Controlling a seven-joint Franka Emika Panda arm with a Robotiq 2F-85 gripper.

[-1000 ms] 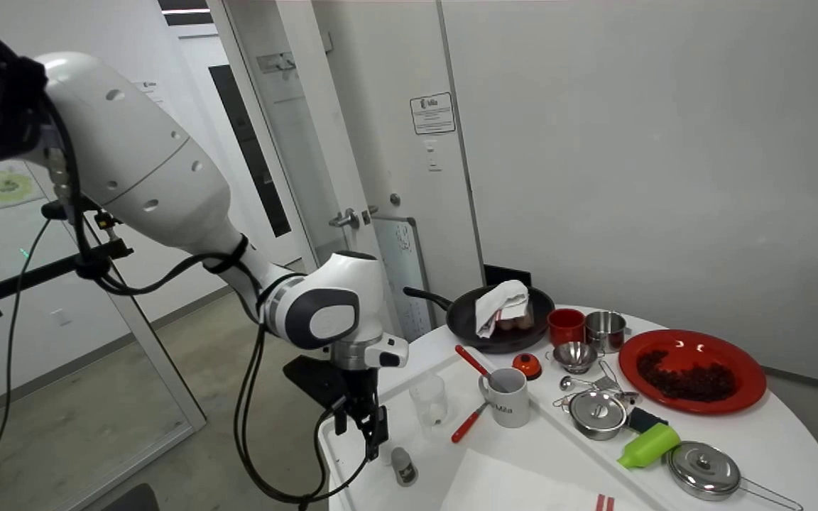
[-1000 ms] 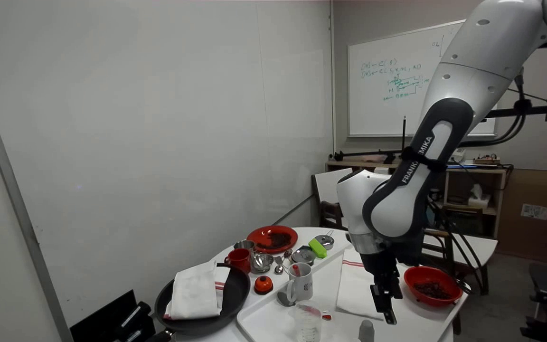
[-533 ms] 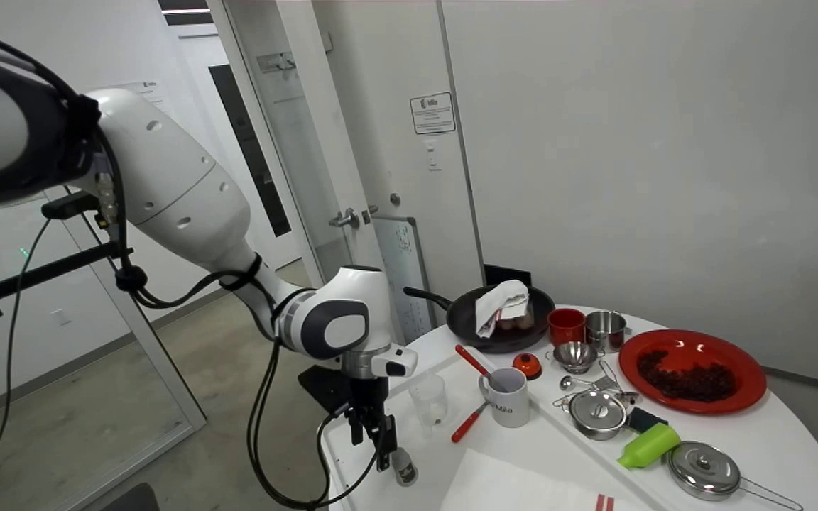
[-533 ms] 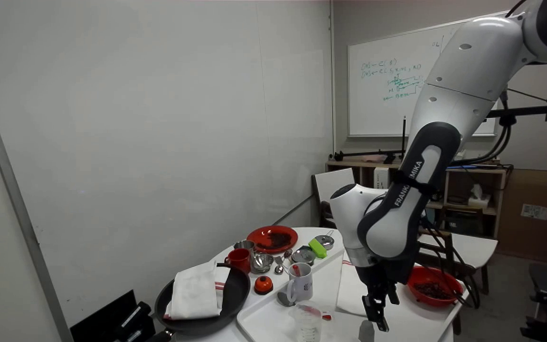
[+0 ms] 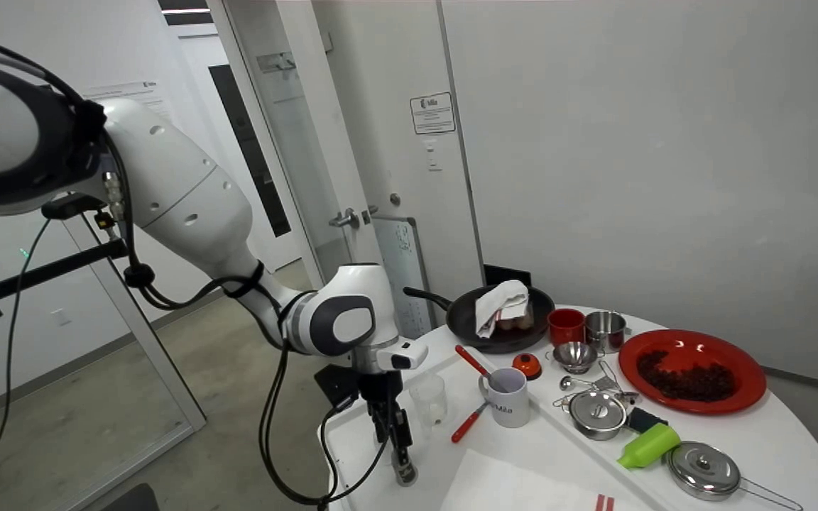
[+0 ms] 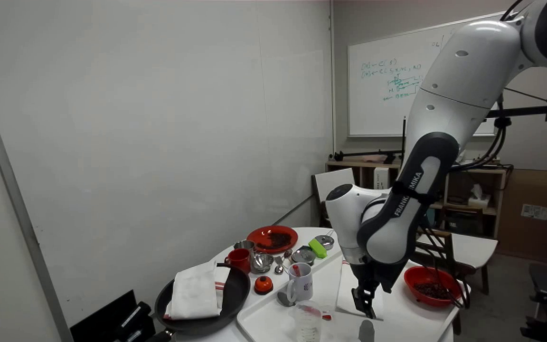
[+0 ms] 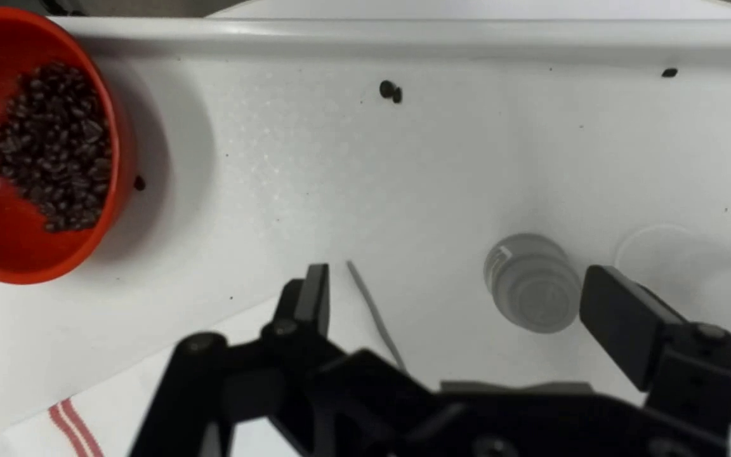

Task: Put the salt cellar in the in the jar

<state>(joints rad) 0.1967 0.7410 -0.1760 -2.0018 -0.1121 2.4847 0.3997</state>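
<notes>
White arm [image 6: 439, 116], black jaws

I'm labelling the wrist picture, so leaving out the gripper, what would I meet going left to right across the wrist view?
Red bowl holding dark beans → pair of loose beans → salt cellar → translucent jar, partly hidden.

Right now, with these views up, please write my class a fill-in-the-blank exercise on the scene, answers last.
In the wrist view, the end effector is ____, not shut.
The salt cellar stands ____, not tipped over.
In an exterior view, between the jar and the mug lies a handle coloured ____.
The pan holding a cloth is coloured ____.
Missing words: open; upright; red; black.
</notes>
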